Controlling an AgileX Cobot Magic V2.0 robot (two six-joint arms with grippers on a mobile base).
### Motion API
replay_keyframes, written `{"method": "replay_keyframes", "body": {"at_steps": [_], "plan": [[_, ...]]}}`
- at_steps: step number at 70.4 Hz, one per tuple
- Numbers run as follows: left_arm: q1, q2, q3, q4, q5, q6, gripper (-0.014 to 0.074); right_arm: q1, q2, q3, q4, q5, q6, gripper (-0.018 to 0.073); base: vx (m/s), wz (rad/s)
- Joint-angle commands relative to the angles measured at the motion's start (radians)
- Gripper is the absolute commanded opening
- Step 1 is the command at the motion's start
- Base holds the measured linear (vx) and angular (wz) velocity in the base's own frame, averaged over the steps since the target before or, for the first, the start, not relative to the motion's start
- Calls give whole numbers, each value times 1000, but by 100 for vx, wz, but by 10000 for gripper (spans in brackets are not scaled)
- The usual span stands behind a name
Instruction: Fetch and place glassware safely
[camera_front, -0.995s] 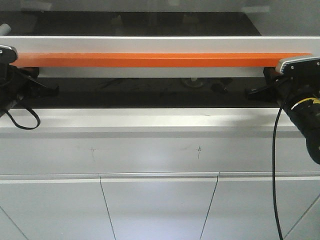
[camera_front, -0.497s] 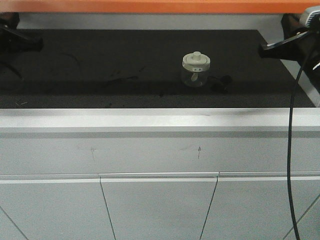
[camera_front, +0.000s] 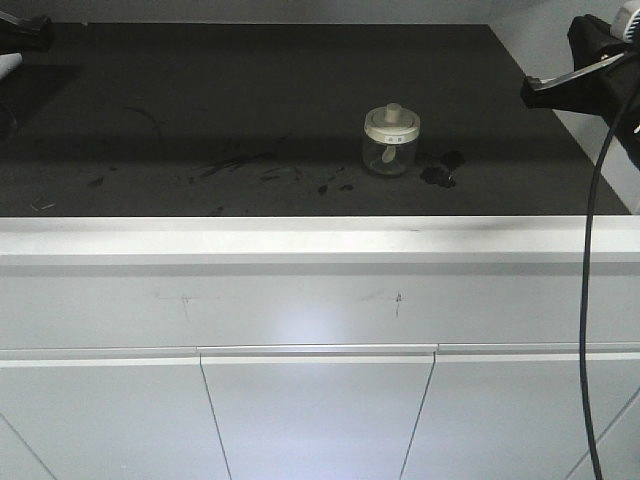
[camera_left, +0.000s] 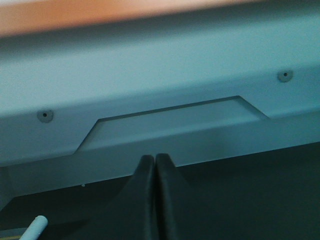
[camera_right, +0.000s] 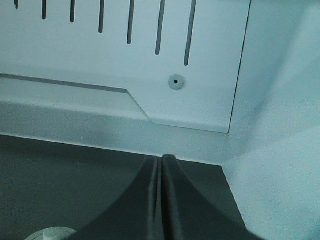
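The glassware (camera_front: 391, 141) is a small clear jar with a cream-white knobbed lid, standing upright on the black shelf surface (camera_front: 200, 100), right of centre. My right gripper (camera_front: 530, 93) hovers shut at the shelf's right edge, well right of the jar and a little farther back. In the right wrist view its fingers (camera_right: 162, 160) are pressed together, and the jar's lid (camera_right: 50, 233) peeks in at the bottom left. Shut and holding nothing, my left gripper (camera_front: 40, 30) sits at the far top left, its fingertips (camera_left: 155, 159) touching in the left wrist view.
Dark smudges (camera_front: 240, 165) and a small black blotch (camera_front: 440, 172) mark the surface beside the jar. A white front ledge (camera_front: 320, 240) with cabinet doors (camera_front: 318, 420) lies below. The white side wall (camera_right: 280, 165) stands close to the right gripper. An orange edge (camera_left: 100, 12) runs above the left gripper.
The white panel with the orange edge has risen out of the front view, uncovering the jar and the whole black surface. Both grippers moved upward with it.
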Motion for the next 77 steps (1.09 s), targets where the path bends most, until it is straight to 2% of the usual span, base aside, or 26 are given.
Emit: {"method": "replay_keyframes", "body": {"at_steps": [1,9,19,27,37,52,63,77], "plan": [[-2,-66,-32,-4,-24,-3,-7,1,-76,-29,-11,-20,3,-1,0,0],[-2,-107,-17,-4,37,-10,-7,1,-126,-29,-11,68,12,-1,0,0],[-2,-171,67,-4,40,-11,-7,1,-189,-20,-14,168,80,-1,0,0],[-2,-239,175,-4,28,-11,-7,1,-235,33,-20,153,107,-1,0,0],[-2,-335,320,-4,-3,-11,-7,1,-284,141,-69,103,115,-1,0,0],[-2,-477,502,-4,-4,-11,-7,1,-347,289,-152,16,183,-1,0,0],[-2,-565,623,-4,-4,-11,-7,1,-377,343,-224,5,192,-1,0,0],[-2,-668,751,-4,-4,-12,-7,1,-382,358,-249,4,248,-1,0,0]]}}
